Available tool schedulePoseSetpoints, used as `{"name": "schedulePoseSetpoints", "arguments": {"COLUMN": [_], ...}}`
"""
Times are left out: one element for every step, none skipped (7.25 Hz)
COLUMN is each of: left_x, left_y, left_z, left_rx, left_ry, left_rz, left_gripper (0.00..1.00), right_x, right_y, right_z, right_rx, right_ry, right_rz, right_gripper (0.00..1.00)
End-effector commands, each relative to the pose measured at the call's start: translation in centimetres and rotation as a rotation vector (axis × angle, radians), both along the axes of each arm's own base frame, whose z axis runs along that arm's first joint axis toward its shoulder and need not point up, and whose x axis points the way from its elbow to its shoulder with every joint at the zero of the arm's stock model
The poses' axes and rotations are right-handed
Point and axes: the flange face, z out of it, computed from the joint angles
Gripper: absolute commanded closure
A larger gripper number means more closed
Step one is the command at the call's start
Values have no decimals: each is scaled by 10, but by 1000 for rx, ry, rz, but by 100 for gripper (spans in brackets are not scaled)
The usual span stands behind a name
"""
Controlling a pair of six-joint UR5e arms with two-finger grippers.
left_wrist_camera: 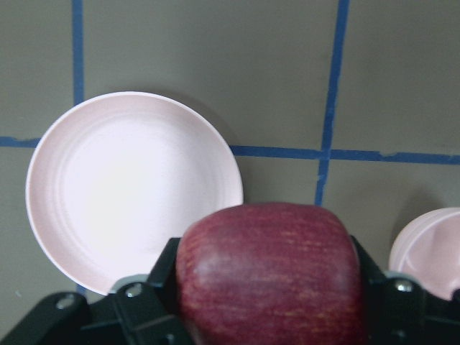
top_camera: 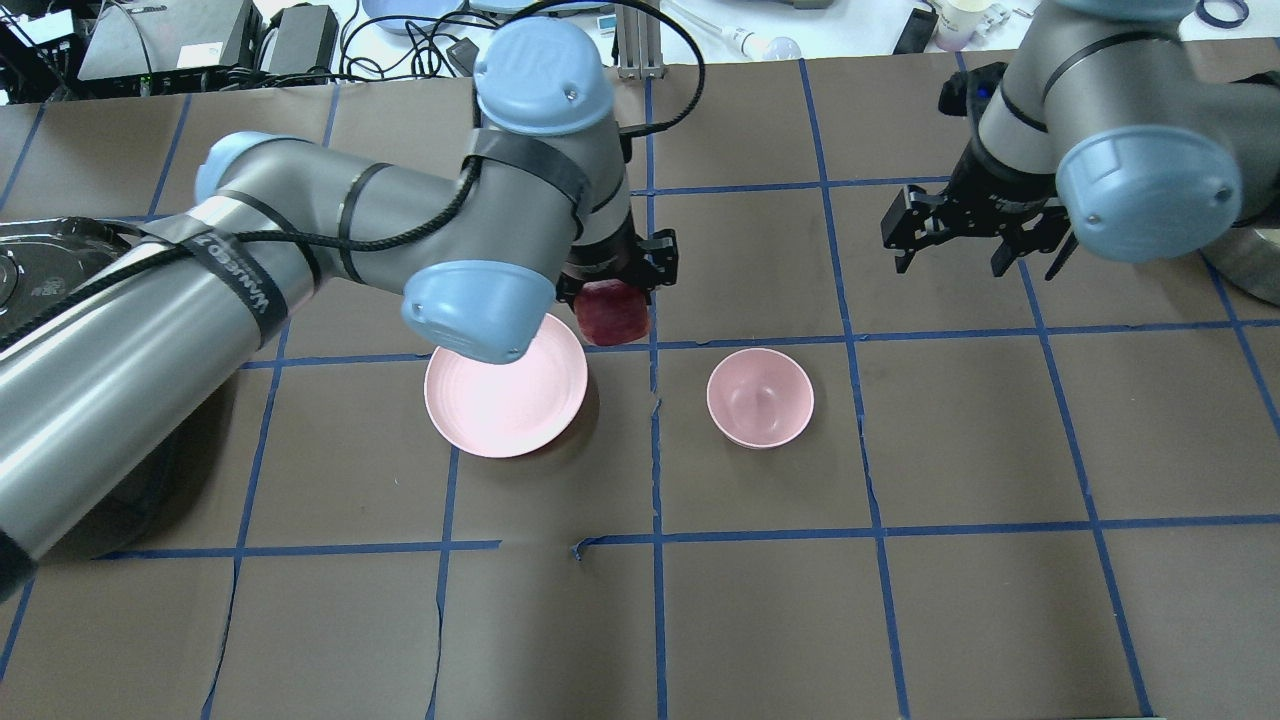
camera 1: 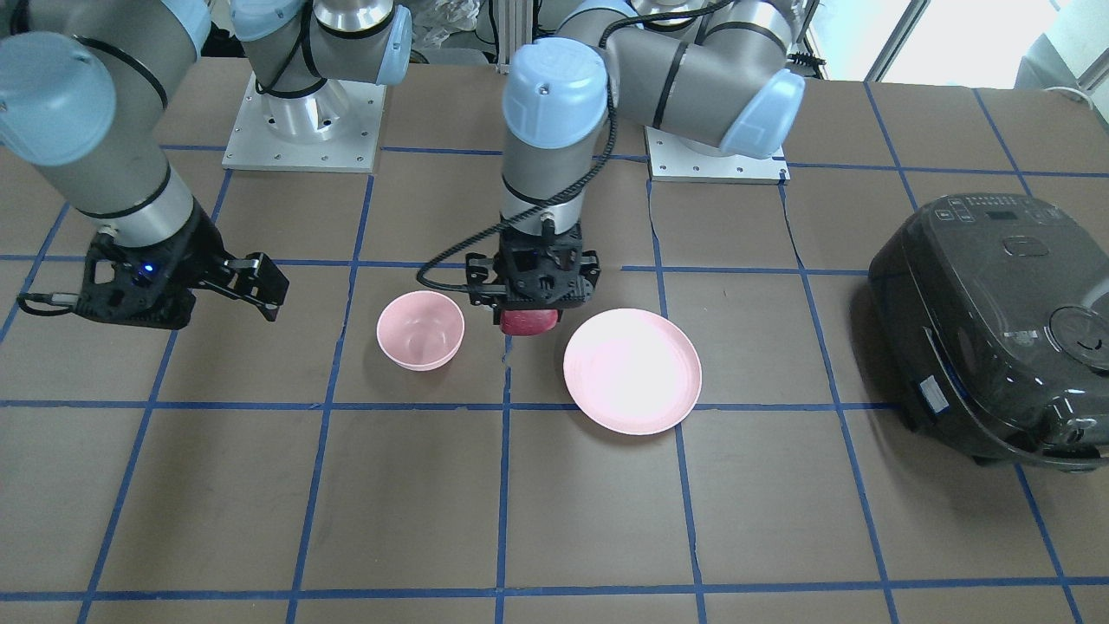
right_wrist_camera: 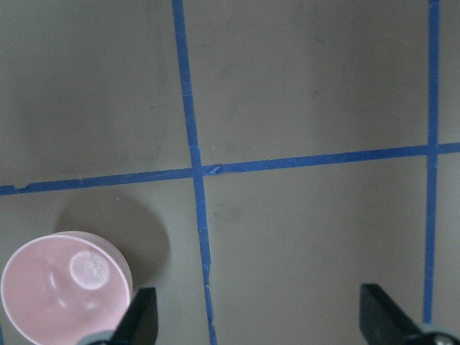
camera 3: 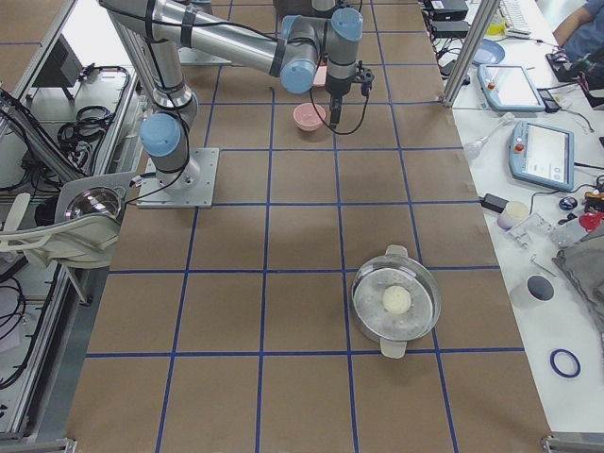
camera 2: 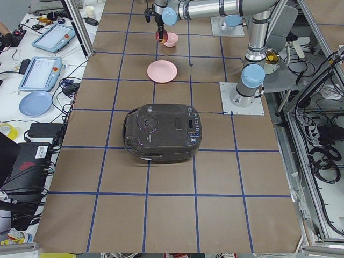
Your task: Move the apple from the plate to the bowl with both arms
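My left gripper is shut on the dark red apple, which also shows in the overhead view and fills the left wrist view. It holds the apple in the air between the plate and the bowl. The wide pink plate holds nothing. The small deep pink bowl holds nothing. My right gripper is open and empty, held above the table off to the bowl's side.
A dark rice cooker stands on the table beyond the plate, on my left. A lidded steel pot stands far on my right. Blue tape lines grid the brown table.
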Motion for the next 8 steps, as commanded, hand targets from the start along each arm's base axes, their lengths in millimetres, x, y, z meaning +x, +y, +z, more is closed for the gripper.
{"name": "schedulePoseSetpoints", "arguments": {"left_x": [-80, -99, -106, -110, -112, -114, -118, -119], "left_y": [40, 42, 39, 32, 26, 26, 32, 33], "left_z": [-29, -48, -72, -86, -98, -103, -108, -109], "left_rx": [-34, -56, -45, -46, -47, -45, -37, -38], "left_ry": [36, 63, 50, 43, 19, 19, 12, 11], "left_rz": [37, 67, 66, 67, 70, 68, 56, 53], "left_gripper": [100, 100, 100, 99, 99, 97, 87, 66], "right_x": [-45, -75, -76, -76, -77, -77, -77, -77], "right_y": [6, 6, 4, 4, 3, 3, 3, 3], "right_z": [32, 29, 23, 24, 22, 21, 21, 19], "right_rx": [-27, -18, -7, -10, -7, -4, -3, 0], "right_ry": [20, 12, 10, 11, 11, 11, 14, 12], "right_rz": [-69, -128, -135, -138, -138, -140, -140, -140], "right_gripper": [0, 0, 0, 0, 0, 0, 0, 0]}}
